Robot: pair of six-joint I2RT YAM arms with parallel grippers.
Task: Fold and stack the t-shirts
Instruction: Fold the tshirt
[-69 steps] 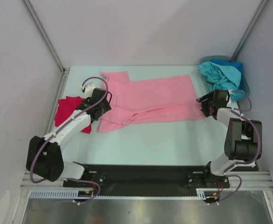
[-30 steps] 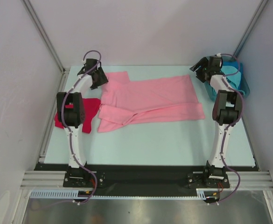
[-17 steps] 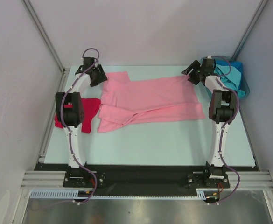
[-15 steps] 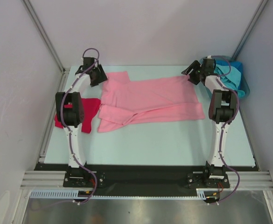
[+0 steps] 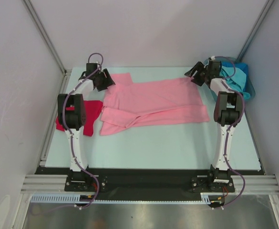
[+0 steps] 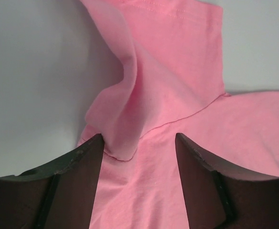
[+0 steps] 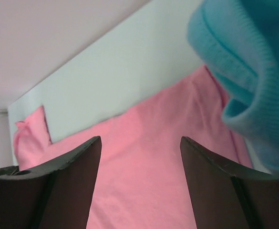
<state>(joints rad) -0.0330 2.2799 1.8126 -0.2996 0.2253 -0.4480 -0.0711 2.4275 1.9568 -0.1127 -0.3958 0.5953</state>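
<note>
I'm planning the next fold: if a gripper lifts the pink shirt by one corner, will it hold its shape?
Probably not. The pink shirt lies rumpled, its sleeve buckled into soft folds, so it should droop and drag. It looks thin and light, likely easy to lift. The doubled near edge may slide open when pulled.

We see a pink shirt (image 5: pixel 153 98), a red shirt (image 5: pixel 93 113) left of it, a teal shirt (image 5: pixel 234 82) and blue shirt (image 5: pixel 241 68) right of it.
</note>
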